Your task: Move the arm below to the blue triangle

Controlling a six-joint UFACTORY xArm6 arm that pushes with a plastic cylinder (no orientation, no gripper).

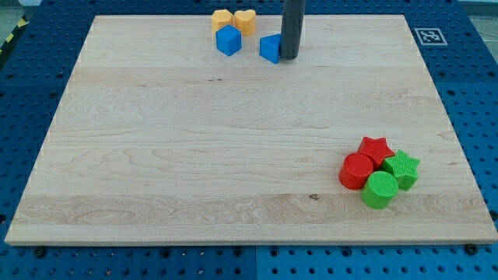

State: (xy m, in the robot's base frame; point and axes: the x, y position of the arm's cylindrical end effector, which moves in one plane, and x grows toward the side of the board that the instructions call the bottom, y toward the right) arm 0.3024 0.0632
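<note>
My rod comes down from the view's top, and my tip [289, 57] rests on the board right against the right side of a blue block [270, 47] whose shape is partly hidden; it looks like the blue triangle. A blue cube [228, 40] sits a little to its left. My tip is level with the blue triangle, not below it.
A yellow hexagon-like block [222, 19] and a yellow heart [245, 21] sit at the board's top edge. At lower right cluster a red star [375, 148], a red cylinder [356, 170], a green star [402, 167] and a green cylinder [380, 190]. The wooden board [194, 155] lies on a blue pegboard.
</note>
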